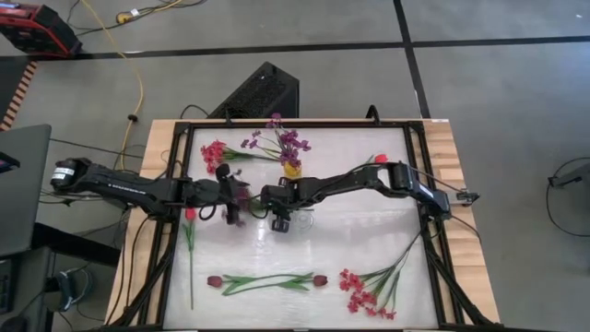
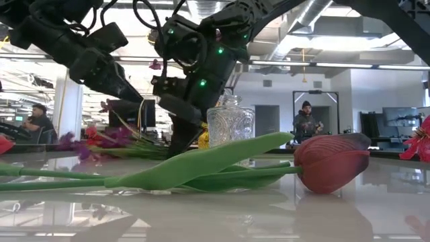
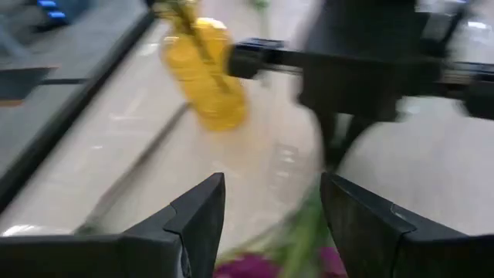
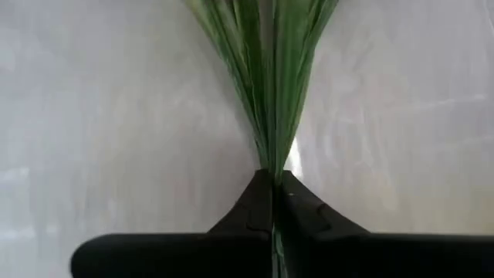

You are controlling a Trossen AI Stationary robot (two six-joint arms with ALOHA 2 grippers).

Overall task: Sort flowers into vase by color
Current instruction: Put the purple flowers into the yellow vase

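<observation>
My right gripper [image 1: 279,219] is shut on a bundle of thin green stalks [image 4: 266,93] at mid-table, next to a clear cut-glass vase [image 2: 230,123]. My left gripper [image 1: 232,205] is open just to its left. Purple blossoms [image 3: 251,268] and a green stalk show between its fingers [image 3: 199,220]; I cannot tell whether they touch. A yellow vase [image 1: 291,169] holding purple sprigs [image 1: 281,140] stands behind. Two dark red tulips [image 1: 267,281] lie near the front edge, red-pink sprigs [image 1: 369,290] at front right, and a red sprig [image 1: 214,152] at back left. My right gripper pinches the green stalks [image 4: 272,166] between its two shut fingertips. The stalks run on ahead, along the fingers, and fan out over the white table top. The blossom end lies outside the right wrist view.
A red tulip [image 1: 189,214] with a long stalk lies by the left frame rail, another [image 1: 378,159] at the back right. A black frame [image 1: 175,231] borders the white table top. People show in the room beyond the table [image 2: 306,121].
</observation>
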